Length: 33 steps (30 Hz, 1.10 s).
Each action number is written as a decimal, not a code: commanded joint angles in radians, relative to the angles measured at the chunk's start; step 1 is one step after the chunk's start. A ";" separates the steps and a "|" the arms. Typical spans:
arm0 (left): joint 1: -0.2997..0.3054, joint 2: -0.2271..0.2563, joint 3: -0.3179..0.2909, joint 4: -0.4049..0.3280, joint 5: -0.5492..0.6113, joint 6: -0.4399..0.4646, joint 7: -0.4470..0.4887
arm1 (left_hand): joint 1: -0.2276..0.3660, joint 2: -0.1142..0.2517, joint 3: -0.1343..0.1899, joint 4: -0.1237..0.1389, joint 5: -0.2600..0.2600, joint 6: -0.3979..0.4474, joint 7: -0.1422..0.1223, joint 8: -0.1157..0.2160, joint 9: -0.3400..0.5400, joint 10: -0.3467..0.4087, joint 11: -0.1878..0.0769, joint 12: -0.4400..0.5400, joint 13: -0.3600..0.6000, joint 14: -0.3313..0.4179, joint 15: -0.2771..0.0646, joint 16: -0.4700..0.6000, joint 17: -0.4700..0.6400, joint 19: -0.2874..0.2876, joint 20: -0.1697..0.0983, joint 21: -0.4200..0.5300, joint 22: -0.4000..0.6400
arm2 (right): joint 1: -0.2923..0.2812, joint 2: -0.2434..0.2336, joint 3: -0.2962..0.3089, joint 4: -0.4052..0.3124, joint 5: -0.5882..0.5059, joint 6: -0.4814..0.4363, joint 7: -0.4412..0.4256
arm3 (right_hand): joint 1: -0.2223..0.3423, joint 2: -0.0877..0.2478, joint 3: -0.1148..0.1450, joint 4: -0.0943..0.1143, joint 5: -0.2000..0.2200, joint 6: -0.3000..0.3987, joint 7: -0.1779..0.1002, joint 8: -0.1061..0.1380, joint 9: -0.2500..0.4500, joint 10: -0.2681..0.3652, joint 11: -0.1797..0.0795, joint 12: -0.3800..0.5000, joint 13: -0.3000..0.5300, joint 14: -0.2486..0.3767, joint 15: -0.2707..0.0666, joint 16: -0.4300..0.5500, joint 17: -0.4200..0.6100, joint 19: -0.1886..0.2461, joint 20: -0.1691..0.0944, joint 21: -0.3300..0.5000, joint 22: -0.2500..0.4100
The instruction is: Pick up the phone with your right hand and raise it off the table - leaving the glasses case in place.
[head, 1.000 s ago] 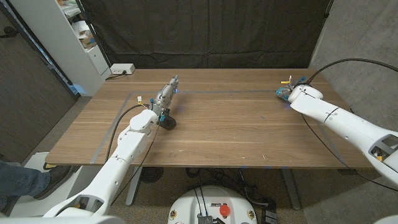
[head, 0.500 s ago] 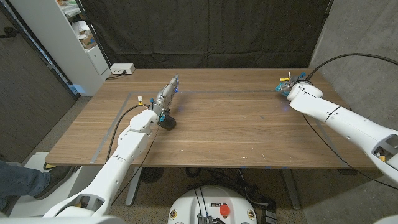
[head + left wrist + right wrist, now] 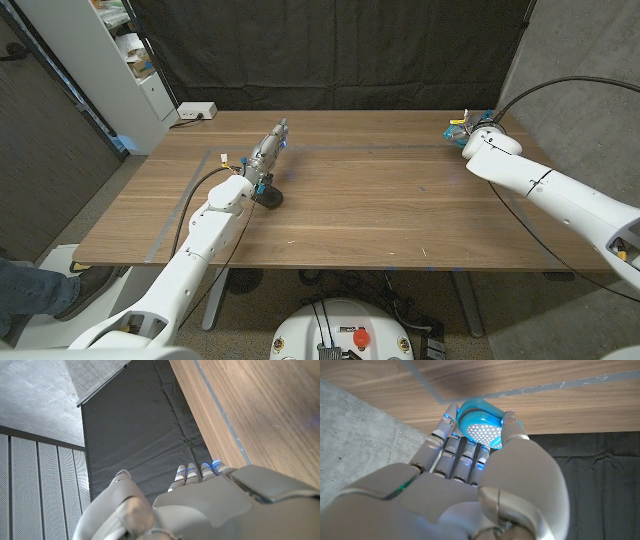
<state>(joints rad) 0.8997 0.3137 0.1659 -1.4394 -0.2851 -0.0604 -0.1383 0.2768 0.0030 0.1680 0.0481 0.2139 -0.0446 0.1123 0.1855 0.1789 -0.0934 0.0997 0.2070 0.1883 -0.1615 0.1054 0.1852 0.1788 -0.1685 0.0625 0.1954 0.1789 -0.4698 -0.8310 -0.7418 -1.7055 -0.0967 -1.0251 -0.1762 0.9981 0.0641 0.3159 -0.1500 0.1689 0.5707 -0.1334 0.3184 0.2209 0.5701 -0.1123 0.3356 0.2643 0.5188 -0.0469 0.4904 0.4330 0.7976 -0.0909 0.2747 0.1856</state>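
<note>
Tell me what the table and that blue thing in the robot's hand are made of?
The table looks like wood, or a wood-look top: brown with long grain streaks and a dull, matte finish. The blue thing held in the right hand looks like smooth, glossy plastic, with rounded edges and a face of tiny pale dots. What it is, I cannot tell.

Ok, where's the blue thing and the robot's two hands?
blue thing (image 3: 479, 422): right wrist view, its dotted face.
right hand (image 3: 465, 485): right wrist view, its palm side.
left hand (image 3: 268, 150): head view, its back.
</note>
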 commanded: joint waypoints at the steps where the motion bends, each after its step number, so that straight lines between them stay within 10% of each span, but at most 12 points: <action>1: 0.007 0.006 -0.006 0.002 -0.010 -0.011 -0.012 | 0.001 0.012 -0.001 -0.004 -0.005 0.011 0.001 0.006 0.002 -0.002 -0.002 0.004 0.006 -0.014 0.002 0.003 0.005 -0.026 0.005 0.002 0.002 | -0.008 -0.016 0.009 -0.068 -0.004 -0.035 -0.018 | 0.061 0.081 0.011 0.015 0.008 0.058 -0.025 0.010 0.003 0.015 -0.001 0.007 0.003 0.023 -0.147 0.012 0.005 0.011 -0.059 0.009 0.000; 33: 0.000 0.013 -0.011 0.021 -0.020 -0.018 -0.033 | 0.003 0.014 -0.003 -0.006 -0.005 0.013 0.003 0.006 0.002 -0.003 -0.001 0.004 0.006 -0.015 0.002 0.003 0.005 -0.027 0.004 0.002 0.002 | 0.033 -0.038 -0.009 -0.168 -0.037 -0.093 -0.040 | 0.065 0.084 0.010 0.015 0.010 0.075 -0.025 0.011 0.002 0.025 -0.003 0.003 0.000 0.040 -0.156 0.013 0.016 0.020 -0.061 0.014 0.001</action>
<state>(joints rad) 0.9028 0.3249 0.1578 -1.4229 -0.3006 -0.0771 -0.1633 0.2809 0.0070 0.1650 0.0451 0.2139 -0.0336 0.1125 0.1855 0.1788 -0.0934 0.0997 0.2070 0.1883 -0.1660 0.1098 0.1852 0.1788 -0.1686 0.0625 0.1954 0.1789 -0.4596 -0.8637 -0.7387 -1.8473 -0.1199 -1.0965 -0.2138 0.9981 0.0641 0.3157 -0.1498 0.1735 0.5759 -0.1282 0.3266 0.2211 0.5878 -0.1160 0.3366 0.2627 0.5440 -0.0399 0.4997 0.4434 0.8072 -0.0898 0.2824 0.1856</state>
